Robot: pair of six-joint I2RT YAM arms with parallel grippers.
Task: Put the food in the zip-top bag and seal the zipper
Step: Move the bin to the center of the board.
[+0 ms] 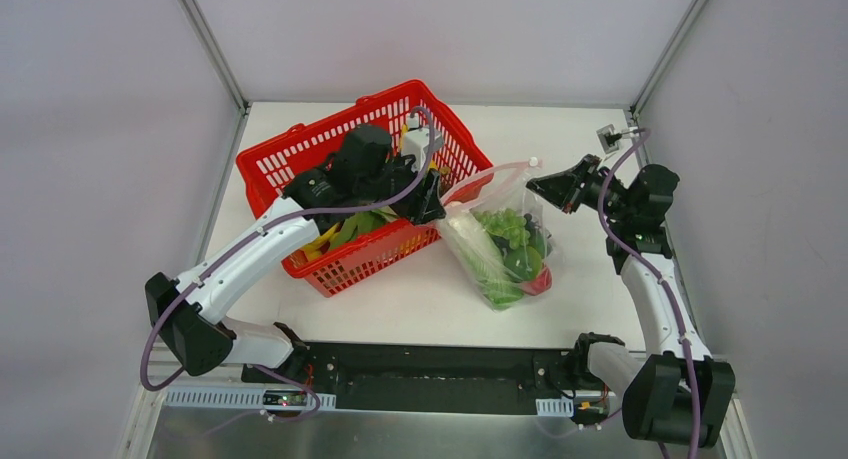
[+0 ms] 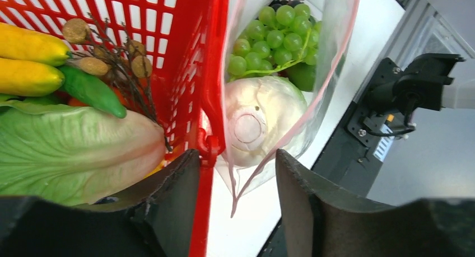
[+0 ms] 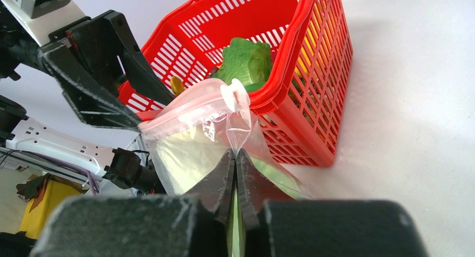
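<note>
The zip-top bag [image 1: 497,247] lies on the table right of the basket, its mouth raised and open. It holds a white-green cabbage [image 2: 263,120], green grapes [image 2: 274,30], a green fruit [image 1: 522,263] and something red. My right gripper [image 1: 537,187] is shut on the bag's film [image 3: 235,139] just below the white slider [image 3: 235,97] at one end of the pink zipper [image 3: 185,108]. My left gripper [image 2: 238,184] is open. Its jaws straddle the bag's other mouth corner [image 2: 246,167] and the basket wall [image 2: 207,72]. It touches neither.
The red mesh basket [image 1: 300,154] stands at the back left, against the bag. It holds bananas [image 2: 28,61], a leafy cabbage [image 2: 67,150], a green vegetable [image 2: 92,92] and a twig with brown balls [image 2: 106,61]. The arm bases' black plate [image 1: 430,374] runs along the near edge.
</note>
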